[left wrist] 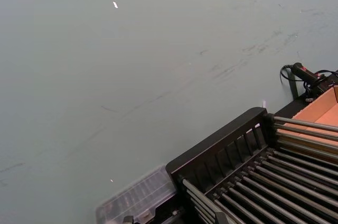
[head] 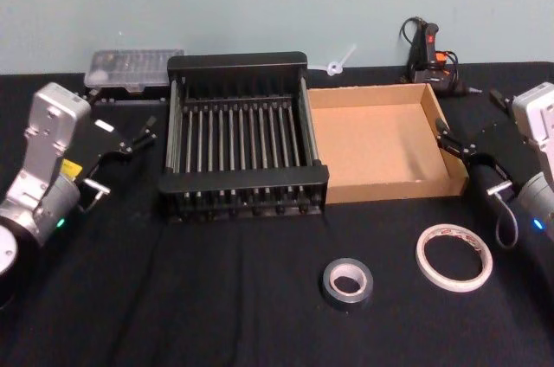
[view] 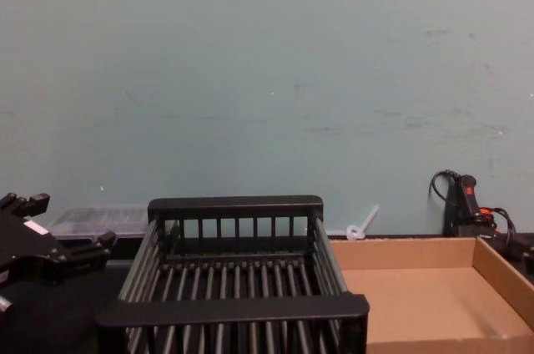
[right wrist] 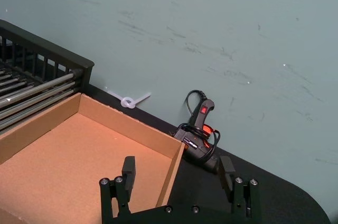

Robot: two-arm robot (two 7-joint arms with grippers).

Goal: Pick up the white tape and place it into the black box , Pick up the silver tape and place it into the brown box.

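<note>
The black box (head: 242, 138), a slatted plastic crate with a barred floor and thick rims, stands at the centre of the black tabletop (head: 173, 298). Its 3 o'clock wall touches the brown box (head: 381, 144), a shallow tan cardboard tray with low walls and a bare floor.

The silver tape (head: 349, 283), a dull grey roll with dark sides and a round hole, lies flat at 5 o'clock from the black box, well apart from its front rim. The white tape (head: 454, 257), a thin whitish ring with red print on its top face, lies flat just beside it at 3 o'clock, near the brown box's front wall. Open cloth surrounds both rolls.

The left end effector (head: 130, 138) hangs at 9 o'clock of the black box, fingers spread, holding nothing. The right end effector (right wrist: 178, 174) hangs at the brown box's 3 o'clock wall, fingers spread wide over its far corner, holding nothing.

Along the far edge sit a clear plastic case (head: 134, 68), a small white plastic piece (head: 338, 62) and a black corded tool (head: 430, 55).
</note>
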